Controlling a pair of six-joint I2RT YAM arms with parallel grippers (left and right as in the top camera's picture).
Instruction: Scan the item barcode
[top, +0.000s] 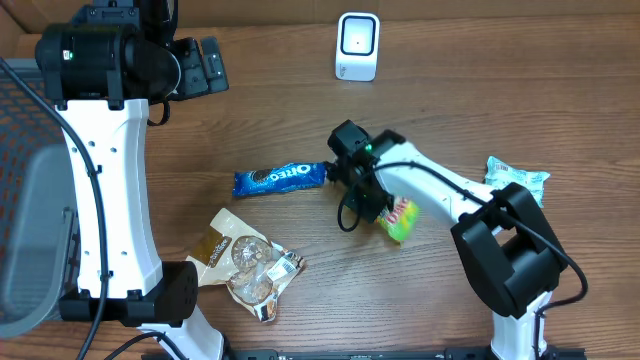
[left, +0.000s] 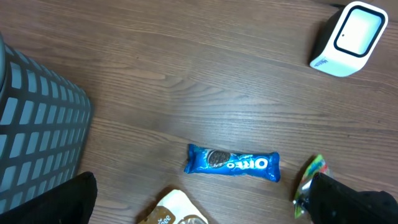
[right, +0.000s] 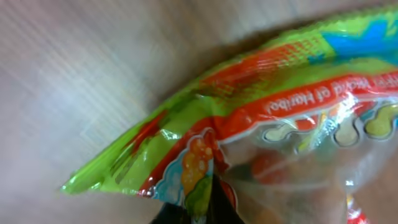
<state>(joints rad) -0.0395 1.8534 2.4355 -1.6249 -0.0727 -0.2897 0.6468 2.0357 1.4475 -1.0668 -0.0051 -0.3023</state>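
The item in hand is a green and orange gummy candy bag (right: 249, 112), lying on the table right of centre (top: 402, 220). My right gripper (right: 202, 202) is shut on its crinkled lower edge, and the dark fingers pinch the foil. From overhead the right gripper (top: 383, 210) sits on the bag's left end. No barcode shows on it. The white scanner (top: 357, 45) stands at the back of the table, also in the left wrist view (left: 348, 38). My left gripper (left: 205, 208) hangs open and empty high over the table's left (top: 208, 66).
A blue Oreo pack (top: 280, 178) lies left of the right gripper. A brown and white cookie bag (top: 245, 262) lies nearer the front. A teal packet (top: 517, 178) sits at the right. A grey mesh basket (left: 37, 130) stands at the left edge.
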